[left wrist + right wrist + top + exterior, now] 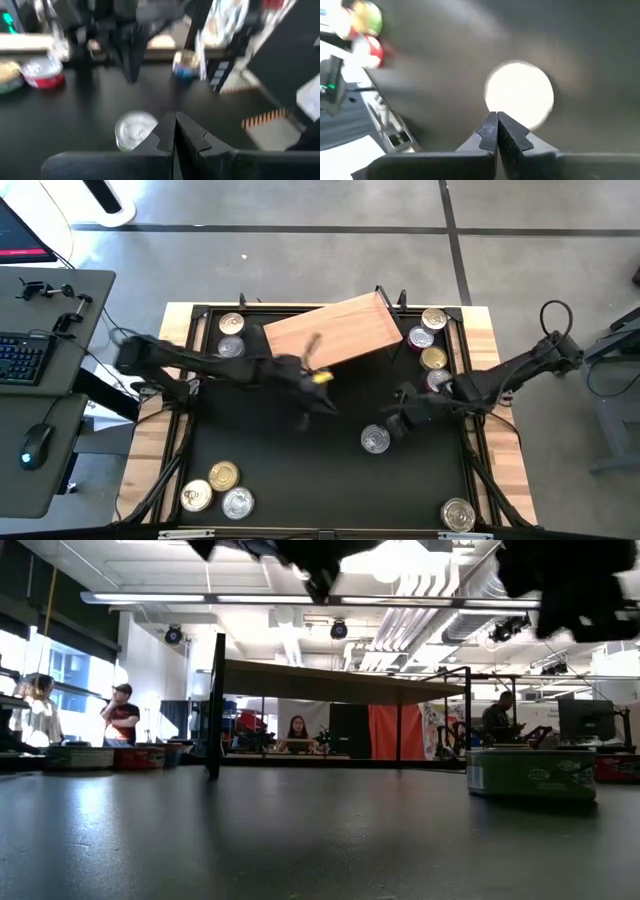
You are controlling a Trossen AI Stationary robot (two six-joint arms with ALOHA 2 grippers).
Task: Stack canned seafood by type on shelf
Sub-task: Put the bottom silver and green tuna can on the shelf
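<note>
The right gripper (392, 423) is clenched and empty above a silver can (375, 440) on the desk (300, 480), near the shelf (335, 330). The can looks hard, smooth, slippery; grab its round sides. The left gripper (322, 408) is clenched too.

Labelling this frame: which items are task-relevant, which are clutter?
Job:
- shelf
- tins: back left, back right, front left, front right, centre
- left pincer and right pincer, both shut, empty

Lying about:
- keyboard
- mouse
</note>
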